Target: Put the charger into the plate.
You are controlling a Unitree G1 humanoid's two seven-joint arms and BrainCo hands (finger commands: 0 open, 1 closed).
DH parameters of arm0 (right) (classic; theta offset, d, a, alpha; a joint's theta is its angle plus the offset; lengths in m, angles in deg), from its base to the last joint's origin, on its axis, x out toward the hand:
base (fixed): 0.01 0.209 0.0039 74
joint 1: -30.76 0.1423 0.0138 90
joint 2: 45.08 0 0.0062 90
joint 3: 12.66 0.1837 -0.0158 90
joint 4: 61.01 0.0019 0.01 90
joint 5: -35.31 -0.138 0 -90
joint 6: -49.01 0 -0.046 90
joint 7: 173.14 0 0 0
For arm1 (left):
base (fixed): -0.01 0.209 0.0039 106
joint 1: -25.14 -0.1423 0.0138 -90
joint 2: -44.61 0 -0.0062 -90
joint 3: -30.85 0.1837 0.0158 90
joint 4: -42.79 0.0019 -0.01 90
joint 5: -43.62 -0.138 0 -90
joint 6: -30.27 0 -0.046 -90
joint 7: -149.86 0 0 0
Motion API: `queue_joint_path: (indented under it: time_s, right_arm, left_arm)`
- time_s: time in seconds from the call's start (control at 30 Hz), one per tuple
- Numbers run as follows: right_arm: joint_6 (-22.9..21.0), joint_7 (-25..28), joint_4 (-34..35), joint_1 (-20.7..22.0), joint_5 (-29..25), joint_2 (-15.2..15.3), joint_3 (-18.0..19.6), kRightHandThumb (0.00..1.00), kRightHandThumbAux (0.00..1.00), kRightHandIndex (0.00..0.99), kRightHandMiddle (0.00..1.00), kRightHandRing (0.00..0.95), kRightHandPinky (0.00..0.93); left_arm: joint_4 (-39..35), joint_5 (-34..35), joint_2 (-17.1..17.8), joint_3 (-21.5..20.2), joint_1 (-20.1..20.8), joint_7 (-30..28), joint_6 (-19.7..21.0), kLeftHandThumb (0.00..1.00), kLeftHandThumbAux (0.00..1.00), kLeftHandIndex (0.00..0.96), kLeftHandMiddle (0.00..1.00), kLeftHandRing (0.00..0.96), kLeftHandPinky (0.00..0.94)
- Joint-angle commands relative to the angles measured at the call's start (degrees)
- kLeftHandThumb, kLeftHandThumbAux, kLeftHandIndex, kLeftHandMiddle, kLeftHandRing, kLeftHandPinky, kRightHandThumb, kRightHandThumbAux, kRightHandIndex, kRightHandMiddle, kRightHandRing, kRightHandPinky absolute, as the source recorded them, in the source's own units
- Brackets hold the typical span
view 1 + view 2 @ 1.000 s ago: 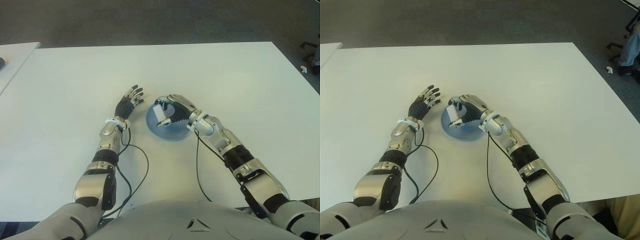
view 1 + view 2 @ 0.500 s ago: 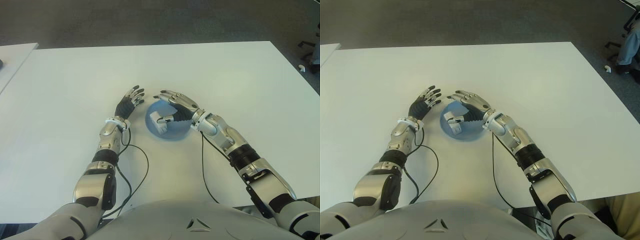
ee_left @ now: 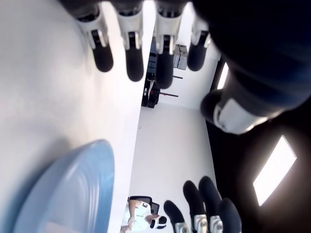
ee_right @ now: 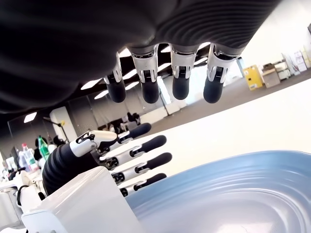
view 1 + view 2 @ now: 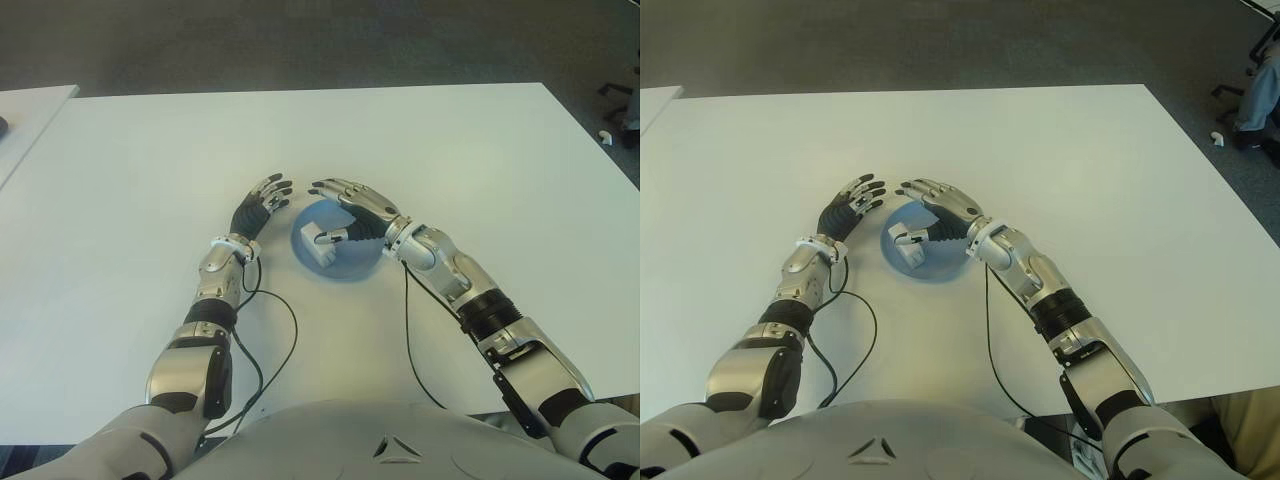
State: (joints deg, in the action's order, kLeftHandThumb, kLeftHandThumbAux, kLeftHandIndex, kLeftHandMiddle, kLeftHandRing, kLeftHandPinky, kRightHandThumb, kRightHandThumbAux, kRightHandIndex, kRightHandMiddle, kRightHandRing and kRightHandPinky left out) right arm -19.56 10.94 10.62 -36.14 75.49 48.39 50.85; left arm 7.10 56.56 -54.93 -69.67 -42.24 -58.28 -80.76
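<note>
Charger lying in the blue plate, under an opened right hand.

The white charger sat on the left part of the blue plate on the white table. The right hand hovered above it with fingers spread and straight, gripping nothing, its thumb close beside the charger. The left hand showed just left of the plate, fingers apart and empty.

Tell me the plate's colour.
Light blue plate, holding the white charger; clearest in the left eye view.
</note>
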Motion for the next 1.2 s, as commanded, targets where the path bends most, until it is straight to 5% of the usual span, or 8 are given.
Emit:
queue_joint_path:
  time_s: [0.03, 0.3, 0.63, 0.73, 0.9, 1.2]
  right_arm:
    - [-1.31, 0.54, 0.48, -0.86, -0.4, 0.5, 0.65, 0.328, 0.132, 0.0, 0.0, 0.0, 0.0]
    - [-1.08, -1.74, -0.41, -1.11, -0.08, 0.68, 1.56, 0.297, 0.159, 0.0, 0.0, 0.0, 0.0]
    - [-6.8, -14.53, -3.41, -0.42, 0.65, -1.67, 7.03, 0.185, 0.273, 0.0, 0.0, 0.0, 0.0]
    - [-6.94, -21.98, -6.15, -0.84, -2.58, -5.28, 10.48, 0.149, 0.328, 0.0, 0.0, 0.0, 0.0]
    - [-4.16, -26.42, -8.96, -1.32, -9.63, -9.39, 14.75, 0.125, 0.399, 0.0, 0.0, 0.0, 0.0]
    - [0.21, -21.7, -8.36, -8.21, -26.11, -14.26, 21.99, 0.113, 0.547, 0.0, 0.0, 0.0, 0.0]
  left_arm:
    - [1.92, -0.3, 0.57, -0.13, -0.2, -0.63, 0.64, 0.0, 0.632, 0.181, 0.244, 0.193, 0.135]
    - [2.54, -0.06, 0.75, -0.24, 0.12, -1.31, 1.07, 0.0, 0.632, 0.172, 0.249, 0.186, 0.101]
    - [2.76, 0.03, 0.98, -0.58, 0.41, -1.21, 2.68, 0.0, 0.637, 0.179, 0.258, 0.192, 0.12]
    - [2.75, 0.18, 0.99, -0.68, 0.45, -1.31, 3.02, 0.0, 0.639, 0.18, 0.262, 0.19, 0.105]
    - [2.78, 0.45, 0.98, -0.81, 0.46, -1.56, 3.24, 0.0, 0.642, 0.18, 0.264, 0.186, 0.097]
    - [2.43, -0.11, 1.41, -0.61, 0.2, -0.27, 2.98, 0.0, 0.637, 0.144, 0.191, 0.132, 0.069]
